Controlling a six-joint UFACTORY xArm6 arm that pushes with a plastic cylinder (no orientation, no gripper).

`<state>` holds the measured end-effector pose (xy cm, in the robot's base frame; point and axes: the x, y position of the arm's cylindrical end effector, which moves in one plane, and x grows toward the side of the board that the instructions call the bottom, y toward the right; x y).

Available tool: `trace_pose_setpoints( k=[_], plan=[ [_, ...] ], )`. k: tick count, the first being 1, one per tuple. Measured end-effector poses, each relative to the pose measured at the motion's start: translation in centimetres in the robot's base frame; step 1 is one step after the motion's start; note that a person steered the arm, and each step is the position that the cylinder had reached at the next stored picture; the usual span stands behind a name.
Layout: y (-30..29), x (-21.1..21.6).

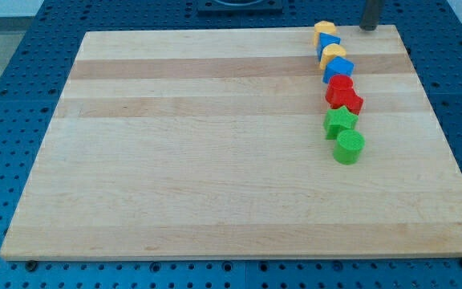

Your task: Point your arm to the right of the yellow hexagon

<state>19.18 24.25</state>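
Observation:
Several blocks stand in a column near the board's right side. From the top: a yellow block that looks hexagonal, a blue block, a second yellow block with a rounded top, a blue cube, two red blocks, a green star and a green cylinder. My tip is at the board's top edge. It is to the right of the topmost yellow block, with a clear gap between them, and touches no block.
The wooden board lies on a blue perforated table. The rod enters from the view's top right. The block column runs close to the board's right edge.

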Motion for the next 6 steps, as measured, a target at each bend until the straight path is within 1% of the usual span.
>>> trace_pose_setpoints(
  k=[6],
  plan=[
    [0.32, 0.61]
  ],
)
